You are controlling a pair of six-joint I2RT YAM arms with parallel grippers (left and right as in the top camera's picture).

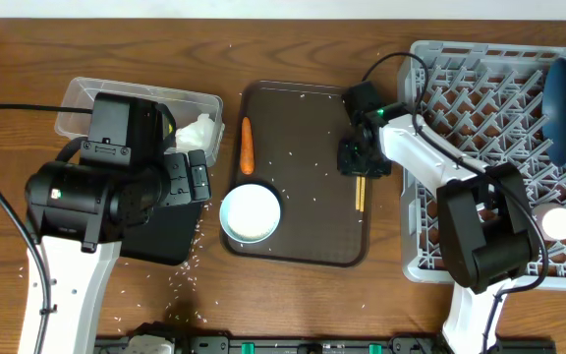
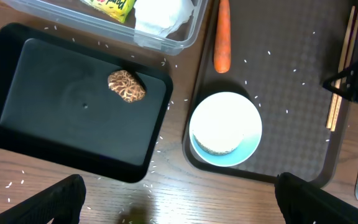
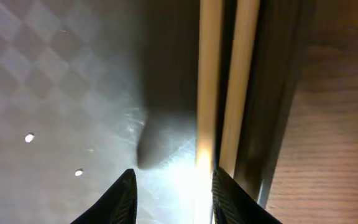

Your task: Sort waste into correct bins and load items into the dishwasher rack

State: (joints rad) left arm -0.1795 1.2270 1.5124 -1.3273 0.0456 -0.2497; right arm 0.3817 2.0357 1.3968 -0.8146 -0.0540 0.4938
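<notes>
Chopsticks (image 1: 359,194) lie as a pair along the right-hand rim of the brown serving tray (image 1: 303,241). Their long axis runs from the far side of the table toward the robot's base, parallel to the wall of the dishwasher rack (image 1: 413,246) just beside them.

My right gripper (image 1: 362,157) is low over their middle and by a wide margin the nearer arm. In its wrist view the fingers (image 3: 124,196) are spread, pinching nothing, and the sticks (image 3: 210,74) run straight up the frame, so the closing line crosses their length as I want. They sit off-centre, though: one stick is hard against the right-hand finger, and the other seems to lie at or beyond it. I judge a small sideways shift toward the rim is needed before closing, or I may catch only one.

My left gripper (image 2: 179,208) hangs wide open and empty above the black tray (image 2: 17,118), well apart from the sticks.
</notes>
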